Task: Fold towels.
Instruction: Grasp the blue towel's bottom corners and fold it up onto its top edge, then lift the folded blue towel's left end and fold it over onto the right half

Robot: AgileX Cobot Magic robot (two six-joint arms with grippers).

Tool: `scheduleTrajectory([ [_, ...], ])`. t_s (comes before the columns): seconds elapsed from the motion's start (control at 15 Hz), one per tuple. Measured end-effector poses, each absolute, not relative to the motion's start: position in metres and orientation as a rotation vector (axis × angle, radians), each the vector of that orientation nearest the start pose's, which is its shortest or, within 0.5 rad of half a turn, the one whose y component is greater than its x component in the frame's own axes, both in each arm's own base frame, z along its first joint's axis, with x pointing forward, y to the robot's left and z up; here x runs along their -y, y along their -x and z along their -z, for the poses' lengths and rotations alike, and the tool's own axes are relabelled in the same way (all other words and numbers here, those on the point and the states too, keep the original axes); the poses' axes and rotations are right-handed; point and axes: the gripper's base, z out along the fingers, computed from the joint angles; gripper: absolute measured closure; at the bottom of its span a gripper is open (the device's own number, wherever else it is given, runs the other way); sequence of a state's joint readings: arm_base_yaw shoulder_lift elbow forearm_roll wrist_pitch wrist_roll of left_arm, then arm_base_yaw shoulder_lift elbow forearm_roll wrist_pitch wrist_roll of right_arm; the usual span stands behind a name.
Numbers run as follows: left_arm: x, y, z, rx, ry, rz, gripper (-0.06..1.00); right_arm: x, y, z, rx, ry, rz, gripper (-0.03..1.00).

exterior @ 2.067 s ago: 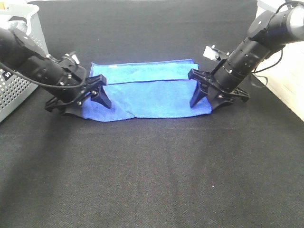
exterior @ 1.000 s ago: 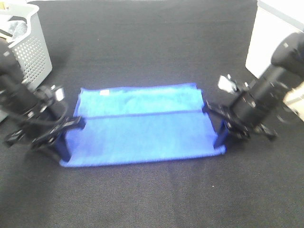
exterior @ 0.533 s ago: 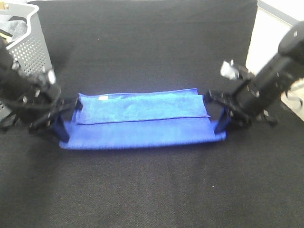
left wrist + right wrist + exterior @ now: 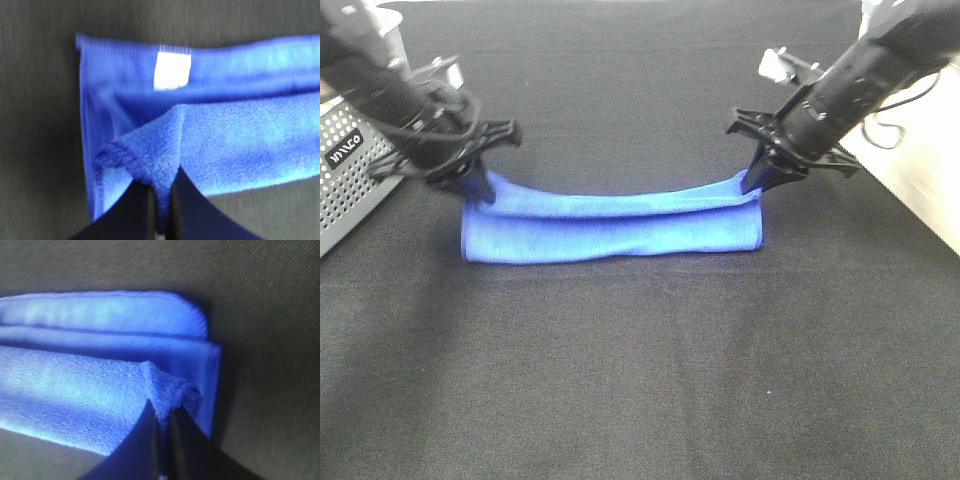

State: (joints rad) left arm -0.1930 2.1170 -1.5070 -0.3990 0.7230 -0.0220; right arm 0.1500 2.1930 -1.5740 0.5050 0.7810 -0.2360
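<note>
Two arms hold a blue towel [image 4: 610,235] in the middle of a black table [image 4: 640,380]: the left gripper [image 4: 480,188] is closed on the top layer's corner at one end, the right gripper [image 4: 752,183] on the other, and that layer sags between them above the flat folded part.

Only one legible bit from where I sit: a small black label [image 4: 345,147] w/ white caps, ext. high view, far left. It looks stuck to the side of the grey perforated basket [image 4: 355,205]. Reads approx. "MIXCO", but the middle letters are too small to confirm. White tag [image 4: 172,70] at the blue towel [image 4: 240,135] corner, left wrist view: too blurred, I can't read any print.
</note>
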Motion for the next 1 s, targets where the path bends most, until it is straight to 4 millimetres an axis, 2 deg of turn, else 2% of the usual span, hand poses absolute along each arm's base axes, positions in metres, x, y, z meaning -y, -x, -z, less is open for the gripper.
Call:
scheduleTrajectory([
  [0.13,0.108,-0.434,-0.142,-2.816,0.132,0.481,0.93,-0.097,-0.444,-0.127,-2.837,0.086,-0.526,0.97],
  [0.2,0.108,-0.434,-0.142,-2.816,0.132,0.481,0.93,-0.097,-0.444,-0.127,-2.837,0.086,-0.526,0.97],
  [0.33,0.108,-0.436,-0.129,-2.835,0.139,0.472,0.85,-0.096,-0.445,-0.122,-2.835,0.077,-0.516,0.95],
  [0.47,0.108,-0.436,-0.122,-2.847,0.139,0.465,0.46,-0.096,-0.446,-0.122,-2.837,0.050,-0.517,0.65],
  [0.53,0.108,-0.437,-0.122,-2.844,0.129,0.457,0.28,-0.096,-0.445,-0.122,-2.841,0.043,-0.516,0.46],
  [0.6,0.107,-0.437,-0.123,-2.840,0.109,0.439,0.14,-0.095,-0.445,-0.122,-2.850,0.039,-0.518,0.29],
  [0.67,0.106,-0.437,-0.123,-2.844,0.091,0.422,0.06,-0.095,-0.443,-0.122,-2.866,0.034,-0.520,0.20],
  [0.73,0.105,-0.435,-0.124,-2.855,0.080,0.416,0.02,-0.096,-0.441,-0.122,-2.892,0.041,-0.525,0.16],
  [1.0,0.105,-0.435,-0.111,-2.887,0.085,0.411,0.01,-0.096,-0.440,-0.122,-2.900,0.046,-0.527,0.13],
])
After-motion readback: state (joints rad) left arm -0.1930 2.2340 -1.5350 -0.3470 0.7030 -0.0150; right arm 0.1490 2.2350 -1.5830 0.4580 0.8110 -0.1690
